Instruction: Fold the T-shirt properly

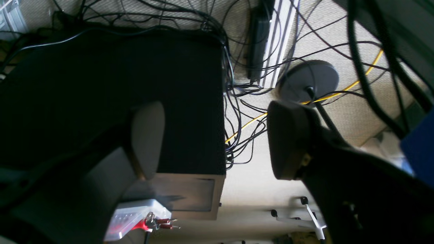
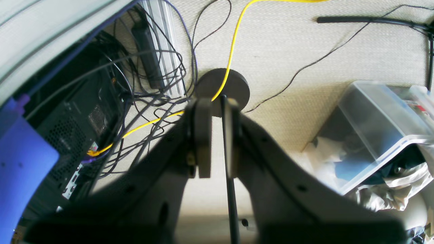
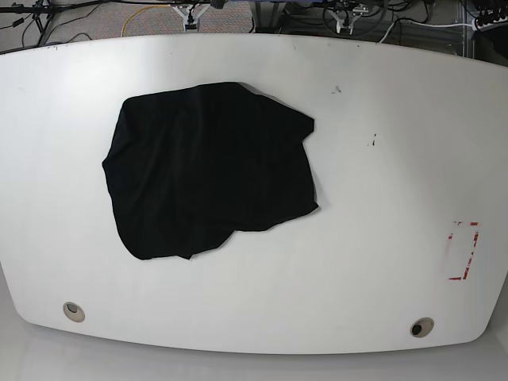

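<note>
A white table (image 3: 381, 198) fills the base view, with a red-marked rectangle (image 3: 462, 251) toward 4 o'clock and two small round holes near its front edge. The T-shirt (image 3: 208, 168) lies rumpled and spread on the table toward 9 o'clock from centre, untouched by either arm. Both wrist cameras look at beige carpet strewn with black cables and a yellow cable (image 2: 234, 44). The left gripper (image 1: 217, 139) has its fingers spread wide, holding nothing. The right gripper (image 2: 213, 135) has its fingers nearly together, the thin black pole of a floor stand showing in the gap.
</note>
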Controlling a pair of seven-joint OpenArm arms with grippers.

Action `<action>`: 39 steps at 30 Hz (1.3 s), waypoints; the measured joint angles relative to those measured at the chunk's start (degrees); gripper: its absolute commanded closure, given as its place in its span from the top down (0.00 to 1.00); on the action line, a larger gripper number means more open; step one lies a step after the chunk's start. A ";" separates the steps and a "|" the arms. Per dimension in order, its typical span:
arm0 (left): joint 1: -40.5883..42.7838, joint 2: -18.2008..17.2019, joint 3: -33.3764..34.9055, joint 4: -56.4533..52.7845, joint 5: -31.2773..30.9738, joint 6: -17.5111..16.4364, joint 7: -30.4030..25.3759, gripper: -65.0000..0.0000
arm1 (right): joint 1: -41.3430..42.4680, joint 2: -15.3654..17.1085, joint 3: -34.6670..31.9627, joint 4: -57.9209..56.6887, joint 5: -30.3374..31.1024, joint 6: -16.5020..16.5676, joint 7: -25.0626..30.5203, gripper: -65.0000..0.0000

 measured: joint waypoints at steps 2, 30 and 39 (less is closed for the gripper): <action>0.09 0.02 0.00 0.02 0.02 0.00 -0.04 0.68 | -0.02 0.02 0.00 -0.02 0.00 0.00 -0.02 0.10; 0.26 0.07 0.44 0.26 0.20 0.00 -0.74 0.67 | 0.22 0.02 -0.11 -0.07 -0.02 0.00 -0.24 0.10; 0.33 -0.20 0.44 0.26 0.22 0.00 -0.94 0.68 | -0.11 0.04 -0.09 -0.13 -0.04 -0.09 -0.26 0.10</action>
